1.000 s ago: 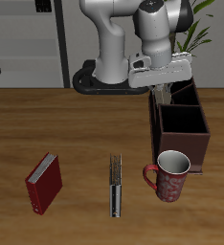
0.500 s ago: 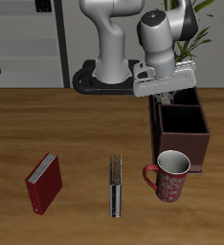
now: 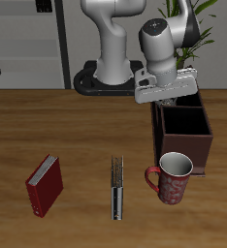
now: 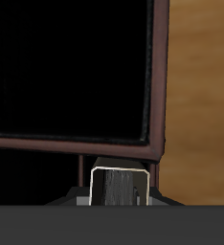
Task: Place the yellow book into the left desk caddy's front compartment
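In the exterior view we see the gripper [image 3: 167, 97] held above the back part of the left desk caddy [image 3: 182, 136], which stands on the wooden table [image 3: 77, 136] with its walls upright. We cannot make out the fingers in this view, because the white hand body and the caddy's dark rim cover them. In the wrist view, a dark grey block with a light edge, which we take to be the yellow book [image 4: 119, 185], sits directly in front of the camera, framed by the dark gripper parts on both sides. We read this as the gripper closed on the book, although the contact surfaces themselves are hidden. Beyond the book, the wrist view shows a large dark pocket of the caddy bounded by thin maroon walls; we cannot tell with certainty which compartment it is. In the exterior view, 3 further items rest on the table: a red patterned mug [image 3: 172, 178] just beside the caddy's near wall, a thin dark striped book [image 3: 116, 188] toward the table's front edge, and a dark red book [image 3: 45, 184] well apart from the caddy. A potted plant [image 3: 195, 37] stands behind the caddy.
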Available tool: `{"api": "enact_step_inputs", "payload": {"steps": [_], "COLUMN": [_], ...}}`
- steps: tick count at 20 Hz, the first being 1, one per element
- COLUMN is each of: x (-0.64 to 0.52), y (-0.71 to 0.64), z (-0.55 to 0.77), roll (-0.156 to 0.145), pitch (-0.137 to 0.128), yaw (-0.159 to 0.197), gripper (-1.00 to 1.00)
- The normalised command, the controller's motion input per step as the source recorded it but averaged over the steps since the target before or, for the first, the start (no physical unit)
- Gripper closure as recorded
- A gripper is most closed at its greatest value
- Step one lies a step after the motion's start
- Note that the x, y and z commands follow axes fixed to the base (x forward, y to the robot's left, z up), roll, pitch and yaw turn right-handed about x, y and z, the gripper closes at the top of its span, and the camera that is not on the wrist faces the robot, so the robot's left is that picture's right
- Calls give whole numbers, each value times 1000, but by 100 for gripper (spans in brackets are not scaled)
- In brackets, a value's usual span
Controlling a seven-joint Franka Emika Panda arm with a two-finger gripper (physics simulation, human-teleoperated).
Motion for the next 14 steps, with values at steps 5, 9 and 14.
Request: {"api": "enact_step_inputs", "payload": {"steps": [5, 9, 14], "x": [18, -39, -26], "y": [-70, -101, -292], "z": [116, 181, 181], "roll": [-19, -19, -35], "pitch": [-6, -15, -21], "yaw": [-12, -21, -27], "gripper": [-100, -100, -100]}}
